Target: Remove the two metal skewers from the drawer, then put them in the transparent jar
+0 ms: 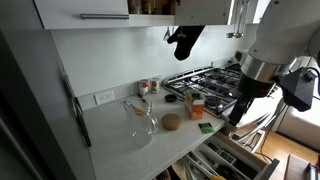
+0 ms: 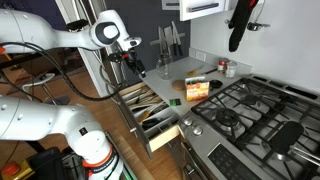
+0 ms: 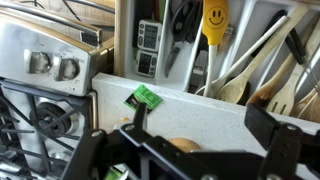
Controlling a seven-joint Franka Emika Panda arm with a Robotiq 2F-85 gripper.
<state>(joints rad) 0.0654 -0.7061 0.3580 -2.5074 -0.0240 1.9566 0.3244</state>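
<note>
The white drawer (image 1: 236,156) stands open below the counter edge, also in an exterior view (image 2: 150,108), and fills the top of the wrist view (image 3: 250,50) with wooden spoons and metal utensils. I cannot pick out the two metal skewers in it. The transparent jar (image 1: 143,123) stands on the counter near the wall, and a thin rod seems to lean out of it. My gripper (image 1: 237,112) hangs above the counter's front edge by the drawer, also in an exterior view (image 2: 137,68). In the wrist view it (image 3: 200,110) is open and empty.
A round wooden lid (image 1: 172,122) lies beside the jar and shows in the wrist view (image 3: 182,146). A green packet (image 3: 146,97) lies at the counter edge. An orange-and-white carton (image 1: 196,105) stands by the gas stove (image 1: 215,80). A yellow smiley spatula (image 3: 215,22) lies in the drawer.
</note>
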